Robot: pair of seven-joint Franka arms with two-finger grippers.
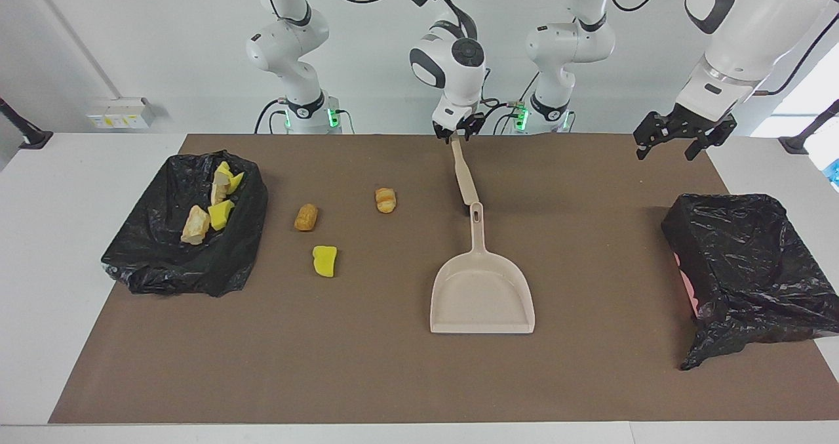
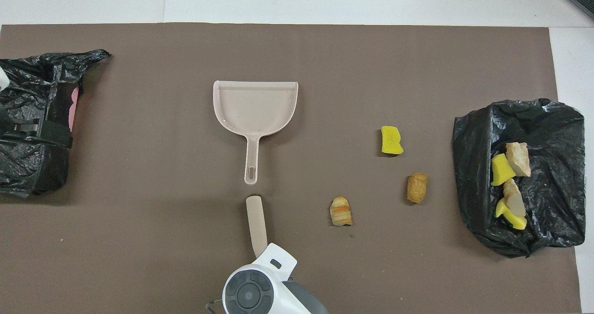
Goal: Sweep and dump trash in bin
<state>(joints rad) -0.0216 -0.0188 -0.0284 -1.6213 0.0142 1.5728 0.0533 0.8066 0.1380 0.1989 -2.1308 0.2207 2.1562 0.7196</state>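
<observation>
The right gripper [image 1: 458, 133], closing around a slim beige flat-bladed sweeper stick [image 1: 463, 176], hangs over the brown mat's [image 1: 367, 365] robot-side edge while the left gripper [image 1: 679, 138] waits spread wide; judging by three scraps of trash [image 1: 324, 261] lying loose between black-bagged bin [image 1: 164, 260] and beige plastic dustpan [image 1: 482, 293], sweeping them panward comes next.

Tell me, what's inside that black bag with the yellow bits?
The black bag at the right arm's end holds two yellow foam chunks and two tan bread-like lumps. Anything tucked beneath them or within the bag's folds is covered from view.
</observation>
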